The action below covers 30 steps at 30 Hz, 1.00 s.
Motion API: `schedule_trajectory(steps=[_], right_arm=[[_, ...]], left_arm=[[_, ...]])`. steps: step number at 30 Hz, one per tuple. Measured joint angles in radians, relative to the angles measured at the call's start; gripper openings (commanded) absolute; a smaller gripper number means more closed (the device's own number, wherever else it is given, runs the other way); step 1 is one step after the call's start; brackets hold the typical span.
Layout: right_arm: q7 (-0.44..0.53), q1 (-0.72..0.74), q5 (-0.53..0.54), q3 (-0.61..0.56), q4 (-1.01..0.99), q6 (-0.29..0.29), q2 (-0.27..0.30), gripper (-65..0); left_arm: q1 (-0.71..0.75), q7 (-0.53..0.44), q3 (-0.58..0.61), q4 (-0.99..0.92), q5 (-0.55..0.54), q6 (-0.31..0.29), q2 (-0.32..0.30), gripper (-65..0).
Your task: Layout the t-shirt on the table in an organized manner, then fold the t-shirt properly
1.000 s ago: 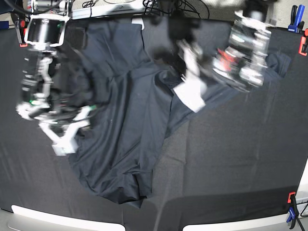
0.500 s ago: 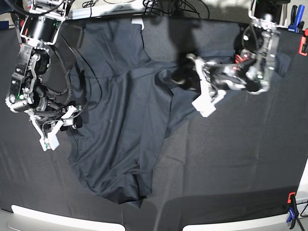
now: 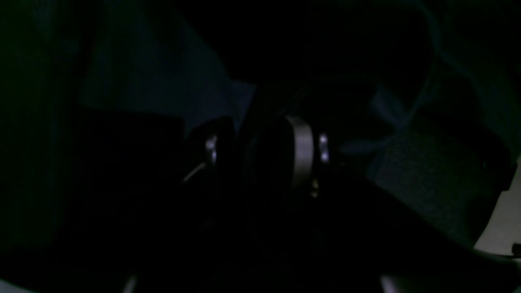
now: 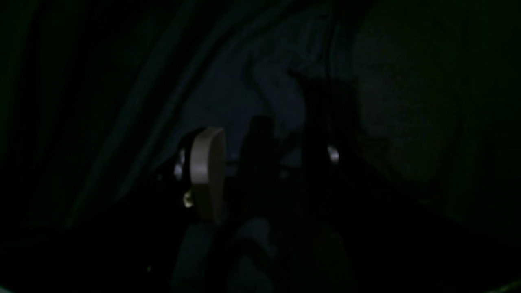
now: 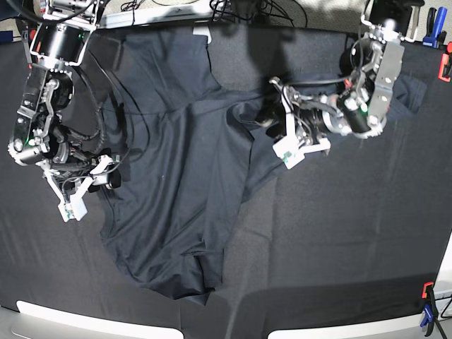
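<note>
- Containers: no call made from these views.
- T-shirt (image 5: 180,191) spread rumpled across left and middle of counter (image 5: 339,240); one fold bunched near centre-right, hem toward near edge, small white tag (image 5: 203,31) at far edge.
- Right gripper (image 5: 83,189) over shirt's left edge, fingers spread wide, nothing between them.
- Left gripper (image 5: 300,145) low over bunched fold at centre-right; opening partly hidden by own links, grip on cloth cannot be told.
- Wrist views too dark for more than dim cloth folds and a pale finger (image 4: 207,175) on the right.
- Against half a second earlier: left gripper shifted slightly toward shirt's middle and lower, arm more folded; right gripper and shirt outline unchanged.
- Clamps (image 5: 445,67) at counter's right edge, another (image 5: 428,300) at near right corner.
</note>
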Motion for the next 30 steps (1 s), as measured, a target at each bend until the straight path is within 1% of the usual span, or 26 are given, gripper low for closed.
schedule_trajectory(steps=[2,3,4,6,7,9,10,11,13,14,16,18,20,21,22,24,26,30], right_arm=[[0.0,0.0,0.0,0.0,0.0,0.0,0.0,-36.0],[0.0,0.0,-0.001,0.0,0.0,0.0,0.0,-36.0],[0.0,0.0,0.0,0.0,0.0,0.0,0.0,-36.0],[0.0,0.0,0.0,0.0,0.0,0.0,0.0,-36.0],[0.0,0.0,0.0,0.0,0.0,0.0,0.0,-36.0],[0.0,0.0,0.0,0.0,0.0,0.0,0.0,-36.0],[0.0,0.0,-0.001,0.0,0.0,0.0,0.0,-36.0],[0.0,0.001,-0.002,0.0,0.0,0.0,0.0,-36.0],[0.0,0.0,-0.004,0.0,0.0,0.0,0.001,-36.0],[-0.003,0.0,0.002,0.0,0.0,0.0,0.002,-36.0],[-0.016,0.0,0.037,-0.001,0.0,0.0,0.0,-36.0],[-0.036,0.002,0.077,0.0,0.0,0.003,0.0,-36.0],[-0.069,0.002,0.082,0.0,0.0,0.031,-0.001,-36.0],[-0.077,0.002,0.082,0.001,0.0,0.039,-0.006,-36.0],[-0.087,0.001,0.083,0.001,0.0,0.043,-0.014,-36.0],[-0.087,-0.006,0.091,0.0,0.0,0.046,-0.034,-36.0],[-0.087,-0.026,0.13,0.0,0.0,0.057,-0.056,-36.0],[-0.106,-0.075,0.125,0.001,0.013,0.076,-0.103,-36.0]], left_arm=[[0.004,-0.01,0.049,0.0,0.047,0.0,0.0,-62.4],[0.002,-0.019,0.074,0.001,0.065,0.0,0.001,-65.0],[0.0,-0.025,0.094,0.002,0.081,0.0,0.001,-65.0],[-0.002,-0.026,0.105,0.003,0.079,0.003,0.002,-65.0],[-0.002,-0.032,0.104,0.005,0.076,0.048,0.001,-65.0],[-0.016,-0.023,0.079,0.018,0.076,0.09,-0.003,-65.0],[-0.029,-0.024,0.051,0.026,0.076,0.116,-0.011,-65.0],[-0.049,-0.022,0.012,0.035,0.076,0.128,-0.022,-65.0],[-0.101,-0.051,-0.08,0.046,0.081,0.169,-0.051,-65.0],[-0.126,-0.087,-0.129,0.045,0.082,0.196,-0.066,-65.0],[-0.15,-0.208,-0.211,0.046,0.103,0.211,-0.099,-65.0],[-0.151,-0.338,-0.264,0.037,0.206,0.216,-0.119,-65.0],[-0.154,-0.484,-0.29,-0.013,0.285,0.264,-0.121,-65.0],[-0.164,-0.523,-0.291,-0.053,0.323,0.278,-0.118,-65.0],[-0.18,-0.553,-0.291,-0.106,0.347,0.281,-0.116,-65.0],[-0.226,-0.628,-0.29,-0.244,0.358,0.283,-0.111,-65.0],[-0.297,-0.698,-0.289,-0.407,0.359,0.298,-0.111,-65.0],[-0.506,-0.798,-0.294,-0.735,0.356,0.352,-0.117,-65.0]])
